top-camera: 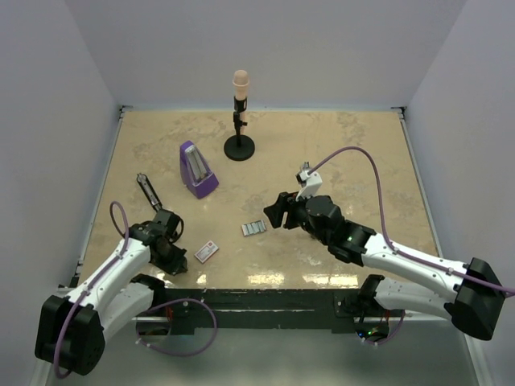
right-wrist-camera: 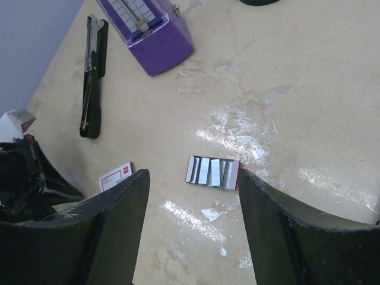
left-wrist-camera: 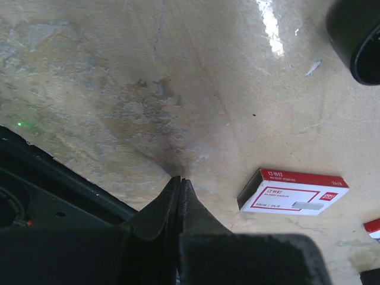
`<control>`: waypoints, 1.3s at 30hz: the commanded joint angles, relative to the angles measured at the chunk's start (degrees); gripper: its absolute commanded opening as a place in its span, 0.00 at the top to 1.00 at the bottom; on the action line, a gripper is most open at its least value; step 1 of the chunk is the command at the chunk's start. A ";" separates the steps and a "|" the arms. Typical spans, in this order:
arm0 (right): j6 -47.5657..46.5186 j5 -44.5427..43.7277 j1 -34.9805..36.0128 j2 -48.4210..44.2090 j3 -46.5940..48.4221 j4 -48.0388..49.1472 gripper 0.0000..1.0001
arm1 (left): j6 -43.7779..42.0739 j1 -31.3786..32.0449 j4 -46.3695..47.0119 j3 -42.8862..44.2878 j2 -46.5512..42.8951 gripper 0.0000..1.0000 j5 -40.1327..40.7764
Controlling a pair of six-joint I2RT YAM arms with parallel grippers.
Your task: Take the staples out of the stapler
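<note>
One of each thing on the tan table [top-camera: 362,161], bar the staples. At the far left lies the single stapler [right-wrist-camera: 92,77], a long slim black and grey bar flat on the table, untouched, pointing from near to far. At its far end the grey metal part and the black part sit slightly apart.

The left arm [top-camera: 113,277] rises from the near-left corner and bends down just near of the stapler. The left gripper [left-wrist-camera: 179,181] points at bare table close to the near edge, its two fingers pressed together with nothing between them.

Right of the stapler stands one purple metronome [top-camera: 197,170]. Near of it, just right of the left gripper, lies one small red-and-white box [left-wrist-camera: 294,191], flat on the table.

Further right and farther back stands one black stand [top-camera: 240,145] with a peach-coloured top.

The staples [right-wrist-camera: 212,172] lie flat near the middle of the table, well apart from the stapler — a small cluster of silver strips side by side. How many strips, I cannot tell.

The right arm [top-camera: 402,257] stretches in from the near-right corner, low and nearly level. The right gripper [top-camera: 271,211] hangs just right of the staples, its fingers [right-wrist-camera: 124,208] spread wide — in the wrist view the staples show between them, not gripped.
</note>
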State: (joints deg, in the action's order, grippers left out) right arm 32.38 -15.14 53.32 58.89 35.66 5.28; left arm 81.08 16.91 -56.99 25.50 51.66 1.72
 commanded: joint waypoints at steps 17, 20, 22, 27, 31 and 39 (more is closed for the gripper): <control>0.05 2.13 -0.41 2.10 0.73 4.13 0.34 | 5.06 1.99 15.95 -5.11 2.74 1.00 -5.15; -0.04 2.22 -0.41 2.28 0.73 4.13 0.34 | 4.18 2.08 16.65 -3.61 2.83 1.00 -2.69; -0.04 2.13 -0.41 2.63 0.73 4.39 0.34 | 3.83 2.08 18.75 -3.09 3.10 1.00 -2.33; -0.56 1.60 -0.50 3.68 0.99 3.78 0.34 | 0.84 2.08 21.75 -1.60 6.95 1.00 -1.89; -1.09 0.11 -0.93 4.73 1.52 1.67 0.34 | -1.27 2.08 22.79 -0.71 8.46 1.00 1.27; -1.00 4.83 -2.96 11.14 2.92 0.17 0.39 | -5.66 2.08 29.21 -0.18 11.17 1.00 1.98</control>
State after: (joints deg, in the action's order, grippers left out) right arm 32.27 -13.69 51.29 67.05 35.83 5.87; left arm 79.70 18.83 -31.22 24.25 60.60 -0.21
